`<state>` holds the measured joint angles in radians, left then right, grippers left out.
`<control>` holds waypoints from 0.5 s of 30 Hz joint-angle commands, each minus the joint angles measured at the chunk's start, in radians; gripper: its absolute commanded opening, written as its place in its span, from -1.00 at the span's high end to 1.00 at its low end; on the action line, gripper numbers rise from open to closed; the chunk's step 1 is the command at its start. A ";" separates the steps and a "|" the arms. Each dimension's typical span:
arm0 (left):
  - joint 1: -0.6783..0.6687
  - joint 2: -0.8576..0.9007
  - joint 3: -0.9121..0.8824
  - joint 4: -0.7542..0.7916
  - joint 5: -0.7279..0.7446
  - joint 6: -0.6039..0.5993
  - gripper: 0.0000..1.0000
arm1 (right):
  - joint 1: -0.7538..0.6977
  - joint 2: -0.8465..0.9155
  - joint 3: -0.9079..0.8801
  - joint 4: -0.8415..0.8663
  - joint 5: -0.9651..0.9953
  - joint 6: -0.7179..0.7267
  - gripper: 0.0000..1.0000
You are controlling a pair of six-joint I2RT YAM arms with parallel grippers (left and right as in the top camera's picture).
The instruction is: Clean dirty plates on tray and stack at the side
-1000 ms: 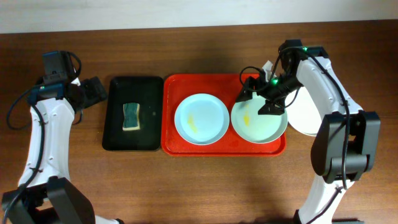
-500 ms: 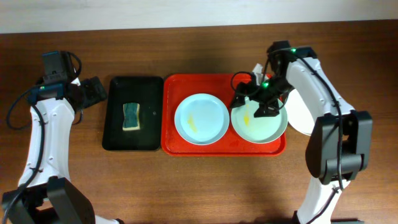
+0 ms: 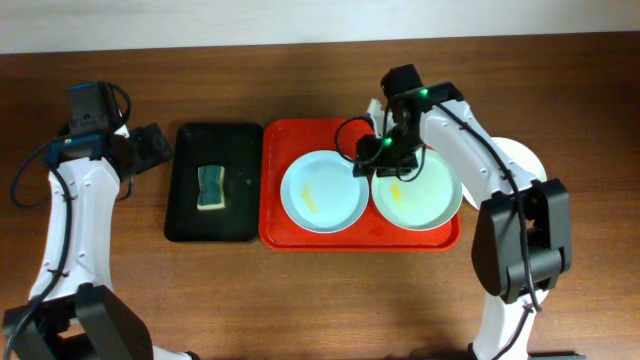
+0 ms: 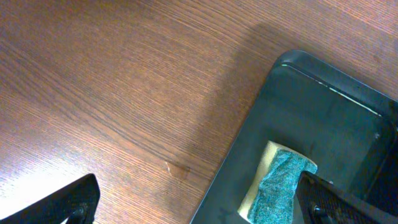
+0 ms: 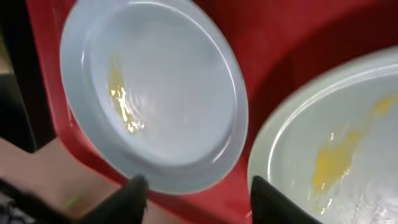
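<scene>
Plates on your red tray: blue plate beside green plate. Your right gripper hangs between them, jaws partly apart, gripping nothing; your left gripper gapes wide, empty, near the sponge.

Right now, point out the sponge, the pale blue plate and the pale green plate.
sponge point(image 3: 211, 187): overhead view, middle of its green top.
pale blue plate point(image 3: 322, 193): overhead view, centre of its well.
pale green plate point(image 3: 428, 200): overhead view, bare well right of the smear.
</scene>
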<state>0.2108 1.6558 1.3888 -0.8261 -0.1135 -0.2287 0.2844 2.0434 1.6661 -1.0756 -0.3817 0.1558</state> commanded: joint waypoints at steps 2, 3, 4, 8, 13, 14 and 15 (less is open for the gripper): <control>0.002 -0.001 0.007 0.002 -0.011 -0.010 -0.99 | 0.035 -0.021 0.006 0.014 0.184 0.003 0.69; 0.002 -0.001 0.007 0.002 -0.011 -0.010 -0.99 | 0.043 -0.021 -0.001 0.014 0.205 0.003 0.80; 0.002 -0.001 0.007 0.002 -0.011 -0.010 -0.99 | 0.046 -0.021 -0.008 0.014 0.211 0.002 0.83; 0.002 -0.001 0.007 0.002 -0.011 -0.010 -0.99 | 0.060 -0.021 -0.053 0.038 0.211 0.002 0.46; 0.002 -0.001 0.007 0.002 -0.011 -0.010 -0.99 | 0.063 -0.021 -0.139 0.161 0.211 0.018 0.46; 0.002 -0.001 0.007 0.002 -0.011 -0.010 -0.99 | 0.063 -0.021 -0.161 0.188 0.211 0.018 0.46; 0.002 -0.001 0.007 0.002 -0.011 -0.010 -0.99 | 0.063 -0.021 -0.172 0.204 0.211 0.018 0.46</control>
<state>0.2108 1.6558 1.3888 -0.8261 -0.1135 -0.2291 0.3401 2.0430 1.5394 -0.9066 -0.1875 0.1619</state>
